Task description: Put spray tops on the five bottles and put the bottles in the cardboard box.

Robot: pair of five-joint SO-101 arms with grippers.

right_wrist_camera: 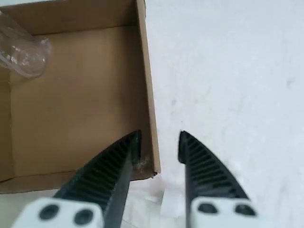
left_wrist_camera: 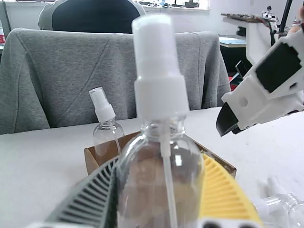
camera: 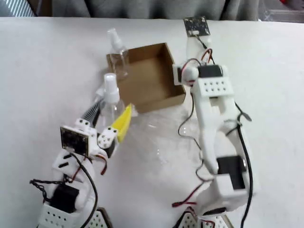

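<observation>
My left gripper (camera: pixel 111 111) is shut on a clear bottle (camera: pixel 110 99) with a white spray top (left_wrist_camera: pixel 159 71), held upright just left of the cardboard box (camera: pixel 164 102). The bottle sits between the grey and yellow fingers (left_wrist_camera: pixel 223 194). A second capped bottle (camera: pixel 117 54) stands upright at the box's far left corner (left_wrist_camera: pixel 105 126) and shows as clear plastic in the right wrist view (right_wrist_camera: pixel 23 52). My right gripper (right_wrist_camera: pixel 159 142) is slightly open astride the box's right wall (right_wrist_camera: pixel 148 95), one black finger inside and one outside (camera: pixel 180 78).
Another clear bottle (left_wrist_camera: pixel 285 204) lies on the white table in front of the box. The right arm (left_wrist_camera: pixel 266 80) hangs over the box's right side. A grey cloth (left_wrist_camera: pixel 57 76) drapes behind the table's far edge.
</observation>
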